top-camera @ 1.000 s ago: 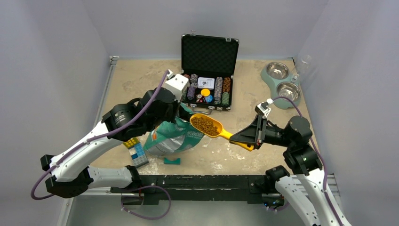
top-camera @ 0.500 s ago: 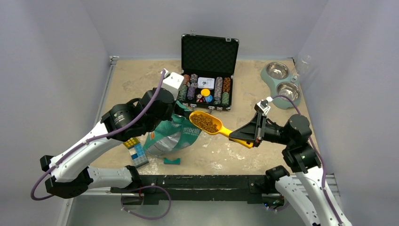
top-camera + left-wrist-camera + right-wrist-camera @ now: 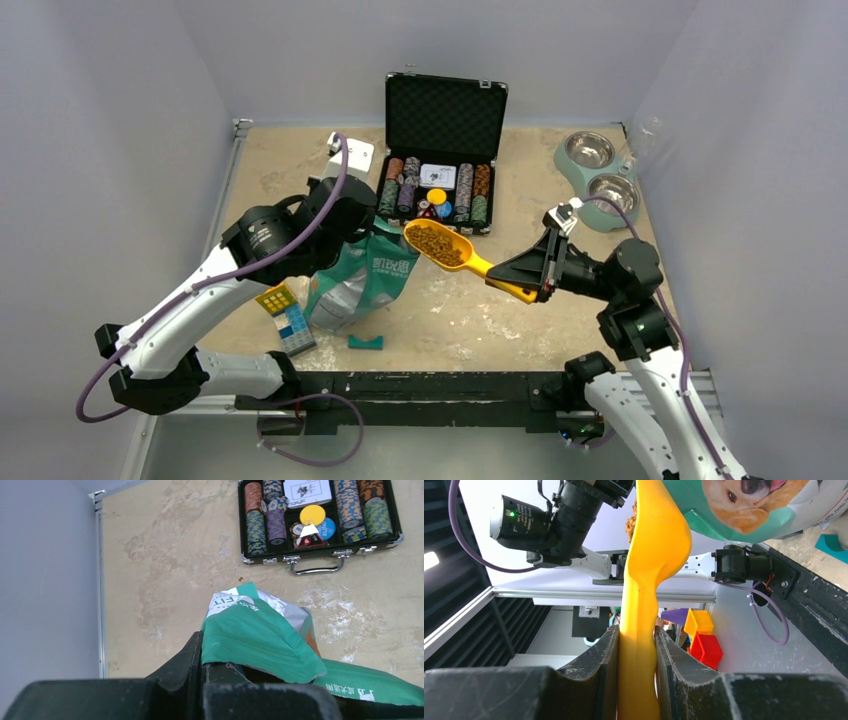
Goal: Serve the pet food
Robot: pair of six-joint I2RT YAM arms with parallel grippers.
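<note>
The pet food (image 3: 436, 243) is carried in a yellow scoop (image 3: 478, 265), raised just on the near side of the black chip case (image 3: 445, 108). The scoop's handle is pinched by the right claw (image 3: 636, 675). The top edge of the teal bag (image 3: 255, 640), stood near the case's front left corner, is clamped in the left claw (image 3: 201, 669). A mint twin bowl (image 3: 565, 168) is set on the counter (image 3: 290, 160) right of the case.

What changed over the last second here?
The left gripper drew the top of the bag back and up, so it stands more upright. The right gripper carried the scoop a little farther from the near edge. Unchanged: both grips, the kibble in the scoop, the poker chip case and the double bowl.
</note>
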